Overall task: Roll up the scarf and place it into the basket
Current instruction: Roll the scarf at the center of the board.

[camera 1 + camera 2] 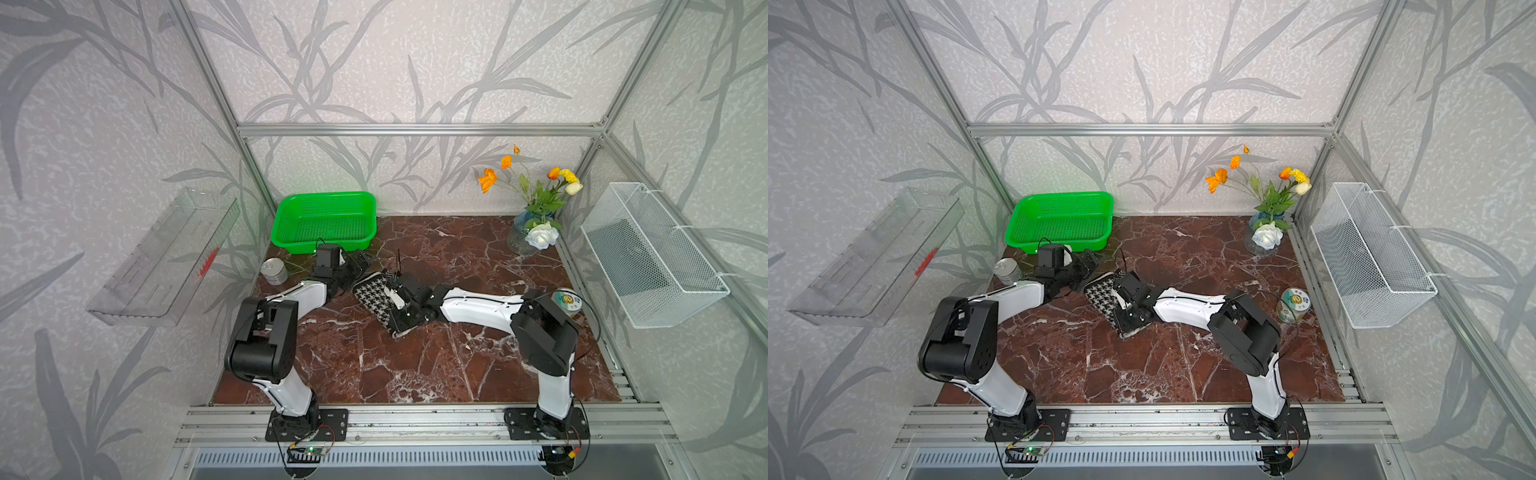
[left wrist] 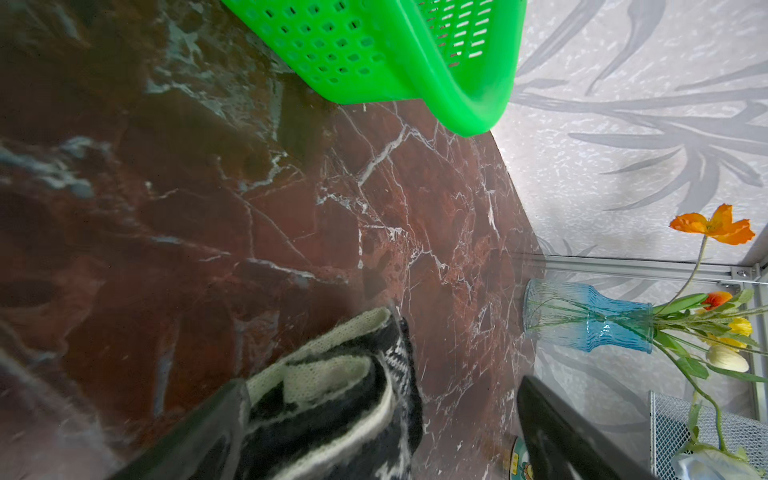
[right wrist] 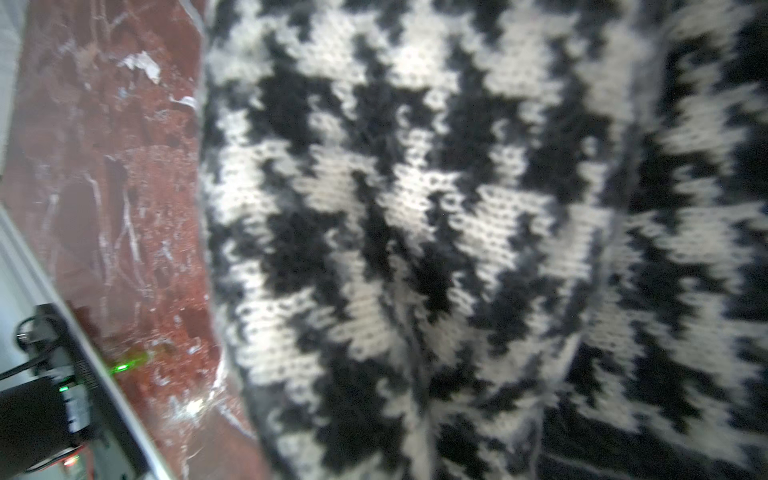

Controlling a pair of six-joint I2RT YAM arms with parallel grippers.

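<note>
My left gripper (image 1: 356,262) stood fully open. In the left wrist view, one finger (image 2: 199,428) lay against the layered, cream-edged end of the scarf (image 2: 332,395). The opposite finger (image 2: 557,432) stood clear of the cloth.

My right gripper (image 1: 392,299) was pressed down onto the scarf (image 1: 372,293) from the other side. The right wrist view was filled with blurred houndstooth knit (image 3: 457,208) and showed no fingers, so I could not tell whether that gripper was closed on the cloth or only resting on it.

In both top views the scarf (image 1: 1100,291) lay as a small folded patch, houndstooth side out, on the marble tabletop (image 1: 415,365). It sat near the centre, between my two grippers.

The basket (image 1: 291,245) stood at the far left corner of the tabletop, near the scarf but not touching it.
</note>
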